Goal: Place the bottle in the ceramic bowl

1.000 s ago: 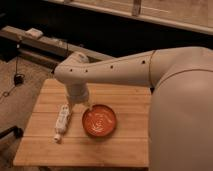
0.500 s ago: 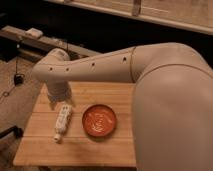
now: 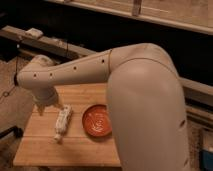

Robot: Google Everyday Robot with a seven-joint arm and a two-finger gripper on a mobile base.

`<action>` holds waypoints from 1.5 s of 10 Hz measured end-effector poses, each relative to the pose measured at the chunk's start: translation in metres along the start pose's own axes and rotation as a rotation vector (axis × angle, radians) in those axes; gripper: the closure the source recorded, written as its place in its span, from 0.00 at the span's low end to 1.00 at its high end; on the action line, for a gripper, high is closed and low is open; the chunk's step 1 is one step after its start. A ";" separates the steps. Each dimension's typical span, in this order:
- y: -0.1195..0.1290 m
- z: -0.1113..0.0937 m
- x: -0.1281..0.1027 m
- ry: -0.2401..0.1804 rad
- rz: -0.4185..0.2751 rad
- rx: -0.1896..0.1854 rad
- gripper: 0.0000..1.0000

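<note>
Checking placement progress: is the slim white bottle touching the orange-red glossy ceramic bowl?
Apart. The camera view shows bare wooden table between the slim white bottle and the orange-red ceramic bowl. The pincer hangs just beside the bottle's far end.

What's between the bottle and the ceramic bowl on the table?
Nothing: just a bare strip of wooden table between the bottle and the ceramic bowl, in the camera view. The gripper is on the bottle's other side.

You've got a glossy ceramic bowl (image 3: 97, 121), a smooth, plastic-looking white bottle (image 3: 63, 122) and a matt, pale wood table (image 3: 75, 150). The gripper (image 3: 41, 110) hangs just left of the bottle.
</note>
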 end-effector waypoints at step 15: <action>-0.019 0.112 -0.025 0.192 0.047 0.033 0.35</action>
